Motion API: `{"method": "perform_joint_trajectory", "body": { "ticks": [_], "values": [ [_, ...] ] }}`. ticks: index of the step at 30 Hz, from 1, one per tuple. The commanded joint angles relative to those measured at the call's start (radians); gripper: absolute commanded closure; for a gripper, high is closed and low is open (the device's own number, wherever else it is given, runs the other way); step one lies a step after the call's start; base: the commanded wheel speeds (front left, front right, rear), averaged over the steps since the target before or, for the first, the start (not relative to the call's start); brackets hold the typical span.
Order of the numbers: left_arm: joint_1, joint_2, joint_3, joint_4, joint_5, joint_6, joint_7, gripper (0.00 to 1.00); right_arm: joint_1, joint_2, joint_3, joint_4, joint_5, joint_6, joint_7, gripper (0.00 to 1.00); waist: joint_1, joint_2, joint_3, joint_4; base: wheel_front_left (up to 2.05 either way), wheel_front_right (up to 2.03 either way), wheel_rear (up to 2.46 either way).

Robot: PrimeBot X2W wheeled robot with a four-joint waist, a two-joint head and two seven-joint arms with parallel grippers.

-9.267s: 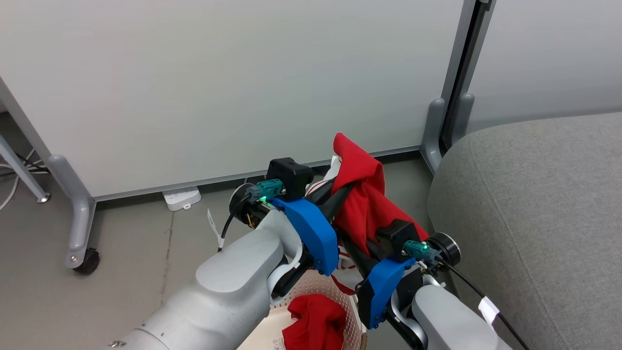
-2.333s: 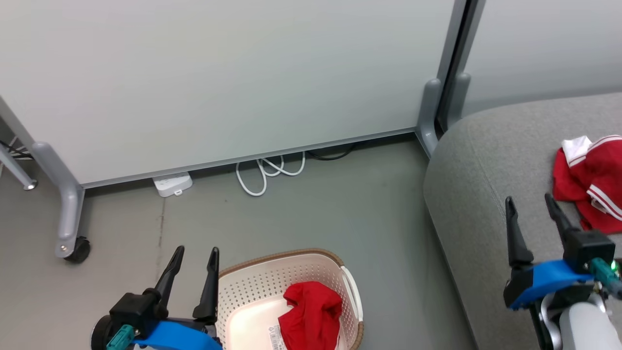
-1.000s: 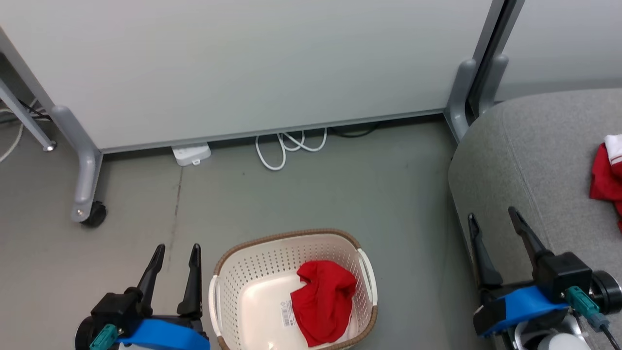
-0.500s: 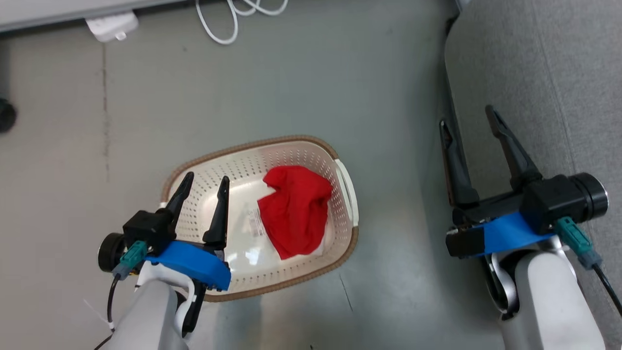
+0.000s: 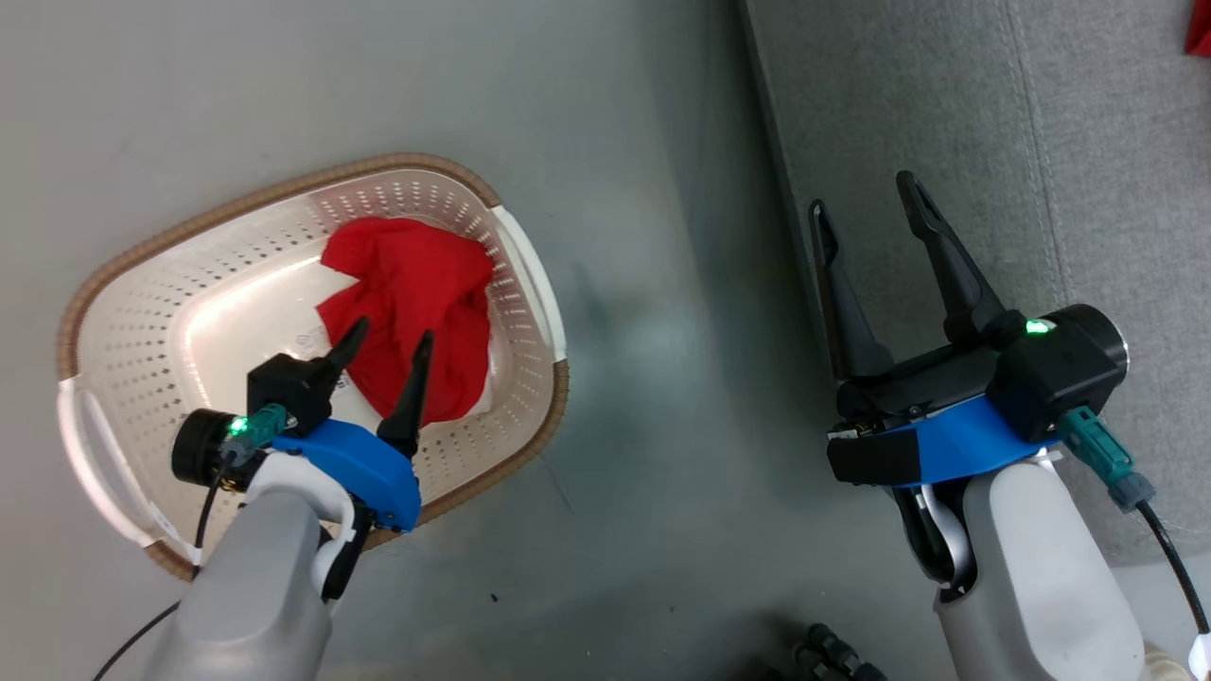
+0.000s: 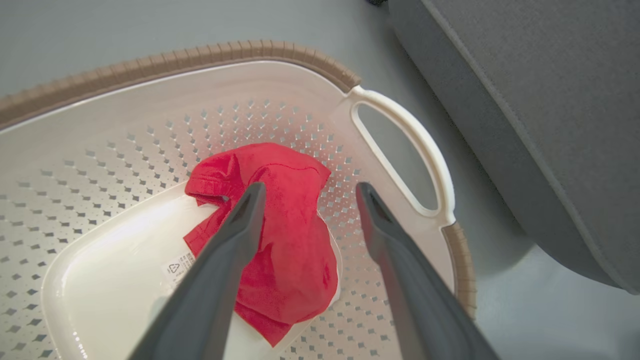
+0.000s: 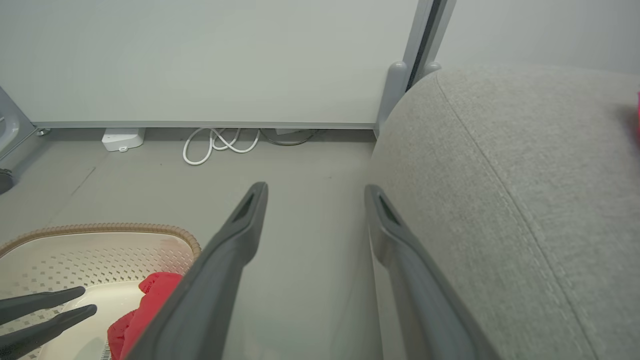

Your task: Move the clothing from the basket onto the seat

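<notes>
A crumpled red piece of clothing (image 5: 416,274) lies at the right end of the cream perforated basket (image 5: 284,189) on the floor. My left gripper (image 5: 393,331) hangs open just above it, fingers pointing down into the basket. In the left wrist view the open left gripper (image 6: 310,187) straddles the clothing's (image 6: 290,215) right part; I cannot tell whether it touches. My right gripper (image 5: 863,194) is open and empty at the edge of the grey seat (image 5: 946,95). A red sliver of a second garment (image 5: 1200,33) shows on the seat at the top right corner.
Bare grey floor separates the basket from the seat. In the right wrist view, a white wall panel (image 7: 200,60) with a metal post (image 7: 395,90), a coiled white cable (image 7: 220,145) and a white power strip (image 7: 122,139) stand behind. Dark objects (image 5: 833,653) lie at the bottom edge.
The head camera has tilted further down and the picture has shifted. My left gripper has come down over the red clothing in the basket. Both grippers are now open.
</notes>
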Motion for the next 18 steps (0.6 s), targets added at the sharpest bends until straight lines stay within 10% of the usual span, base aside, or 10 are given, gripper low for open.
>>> {"method": "perform_joint_trajectory", "body": {
  "ticks": [1,18],
  "values": [
    [-0.028,0.023,0.001,0.016,-0.012,-0.001,-0.003,0.0,-0.02,0.003,0.008,0.009,0.016,-0.001,-0.014,0.0,-0.0003,0.0,0.065,-0.071,0.0,0.0,0.0],
    [-0.16,0.073,0.02,0.256,-0.034,0.025,0.023,0.0,-0.036,0.003,0.087,0.05,0.104,-0.001,-0.073,0.0,-0.0003,0.0,0.174,-0.159,0.0,0.0,0.0]
  ]
}}
